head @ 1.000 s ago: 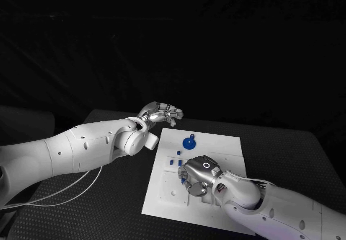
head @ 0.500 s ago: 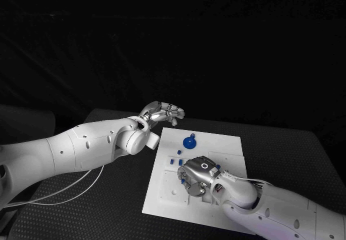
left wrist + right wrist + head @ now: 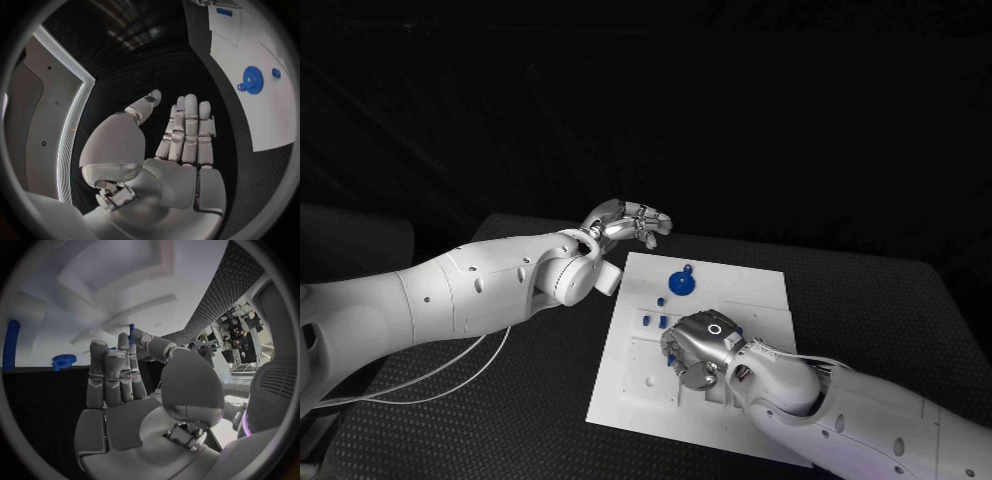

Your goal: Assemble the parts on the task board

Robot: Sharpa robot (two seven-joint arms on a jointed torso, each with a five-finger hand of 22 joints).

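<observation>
The right hand (image 3: 698, 347) rests palm-down on the task board (image 3: 747, 290), pinching a small blue part (image 3: 132, 330). The left hand (image 3: 629, 224) hovers released, holding nothing, past the board's far-left corner, near a blue gear (image 3: 681, 284).

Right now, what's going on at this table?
A two-armed robot is assembling small blue parts on a white task board. Its right hand is down over the middle of the board, next to some blue pieces; it pinches a small blue part. The left hand hovers open beyond the board's far corner, holding nothing. A blue gear sits near the board's far edge.
</observation>
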